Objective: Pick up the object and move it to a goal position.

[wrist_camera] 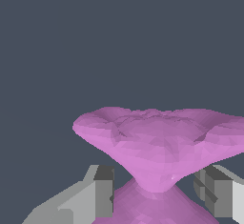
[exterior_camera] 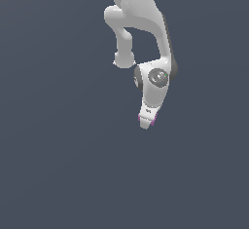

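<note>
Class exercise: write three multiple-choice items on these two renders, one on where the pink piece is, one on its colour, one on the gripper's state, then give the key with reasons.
1. Where is the pink piece?
A. Between the fingers
B. Far from the arm
C. On top of the arm's elbow

2. What colour is it?
A. Green
B. Pink-purple
C. Yellow

3. How does the gripper stand?
A. Wide open, nothing near
B. Out of view
C. Around the piece's narrow waist

Answers: 1 A, the wrist view shows a grey finger on each side of it. 2 B, both views show that hue. 3 C, the fingers flank the waist, though contact is unclear.
</note>
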### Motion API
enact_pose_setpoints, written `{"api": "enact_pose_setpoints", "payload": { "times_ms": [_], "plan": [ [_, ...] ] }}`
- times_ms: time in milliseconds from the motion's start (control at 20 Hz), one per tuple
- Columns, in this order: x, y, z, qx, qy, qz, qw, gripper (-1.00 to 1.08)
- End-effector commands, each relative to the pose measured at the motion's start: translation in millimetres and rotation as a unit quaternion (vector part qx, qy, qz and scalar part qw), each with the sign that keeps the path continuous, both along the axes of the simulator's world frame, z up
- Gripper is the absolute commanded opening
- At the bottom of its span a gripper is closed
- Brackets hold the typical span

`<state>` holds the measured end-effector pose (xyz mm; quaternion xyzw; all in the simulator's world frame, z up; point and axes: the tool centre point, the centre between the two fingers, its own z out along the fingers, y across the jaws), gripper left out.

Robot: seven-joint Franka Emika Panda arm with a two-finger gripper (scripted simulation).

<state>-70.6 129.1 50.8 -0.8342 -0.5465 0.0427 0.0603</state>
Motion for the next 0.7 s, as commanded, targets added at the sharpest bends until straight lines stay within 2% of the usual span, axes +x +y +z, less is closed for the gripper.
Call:
{"api": "enact_pose_setpoints", "payload": {
  "times_ms": [0, 350, 650],
  "plan": [
    [-14.5, 6.1, 1.1, 0.000, 0.000, 0.000, 1.0000, -1.00],
    [-41.5, 18.8, 3.2, 0.000, 0.000, 0.000, 1.0000, -1.00],
    [-49.0, 23.1, 3.9, 0.000, 0.000, 0.000, 1.0000, -1.00]
  ]
}}
